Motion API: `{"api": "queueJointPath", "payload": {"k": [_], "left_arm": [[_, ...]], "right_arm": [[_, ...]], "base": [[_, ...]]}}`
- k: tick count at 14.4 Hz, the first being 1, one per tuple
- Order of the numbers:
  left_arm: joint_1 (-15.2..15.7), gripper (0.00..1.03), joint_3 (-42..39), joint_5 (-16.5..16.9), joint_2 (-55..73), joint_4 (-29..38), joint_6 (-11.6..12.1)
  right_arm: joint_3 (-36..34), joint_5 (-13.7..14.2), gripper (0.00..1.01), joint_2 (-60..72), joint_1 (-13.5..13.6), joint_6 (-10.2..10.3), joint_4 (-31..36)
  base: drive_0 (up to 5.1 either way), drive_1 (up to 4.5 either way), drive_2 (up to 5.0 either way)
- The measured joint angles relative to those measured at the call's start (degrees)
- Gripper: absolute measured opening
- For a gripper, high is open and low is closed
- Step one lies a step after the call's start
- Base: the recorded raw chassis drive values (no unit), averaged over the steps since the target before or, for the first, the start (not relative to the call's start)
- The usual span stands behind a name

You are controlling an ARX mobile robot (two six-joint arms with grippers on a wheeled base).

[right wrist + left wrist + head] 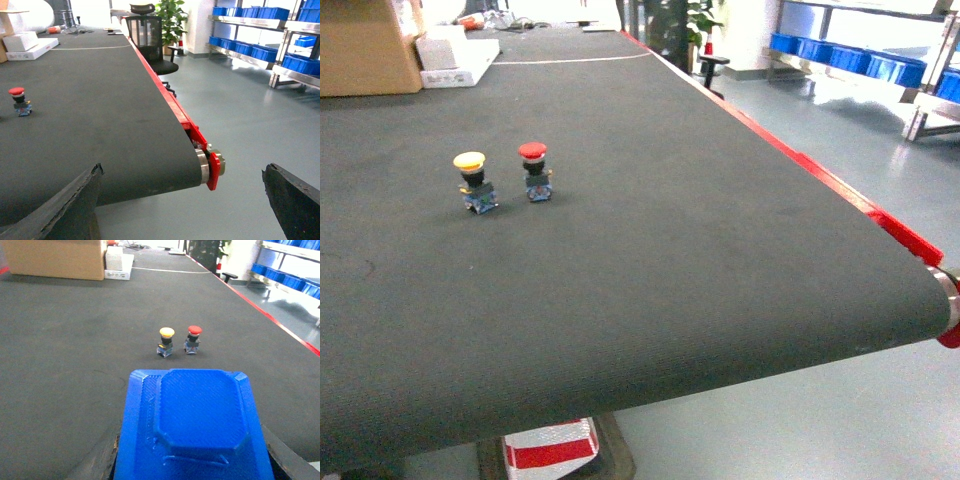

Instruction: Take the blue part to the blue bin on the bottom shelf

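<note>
You're looking at a long conveyor with a smooth dark belt, with a red strip along its right edge. Two push-buttons stand upright on it, close together: a yellow-capped button (pixel 473 181) on the left and a red-capped button (pixel 535 170) just beside it. At the far end sit a cardboard box (pixel 365 45) and a white box (pixel 455 55).

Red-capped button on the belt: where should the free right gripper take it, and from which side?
Probably best to take the red-capped button by the dark neck just under its cap, coming from its right. It stands upright, the cap overhangs the neck, and the yellow-capped button stands close on its left.
</note>
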Motion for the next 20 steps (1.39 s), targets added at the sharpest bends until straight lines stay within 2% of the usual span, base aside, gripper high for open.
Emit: {"api": "queueJointPath", "payload": {"k": [20], "left_arm": [[0.00, 0.44, 0.00, 0.00, 0.00, 0.00, 0.00]], "right_arm": [[0.00, 0.00, 0.98, 0.00, 0.00, -0.02, 0.00]], "base": [[-1.6, -1.60, -1.6]]}}
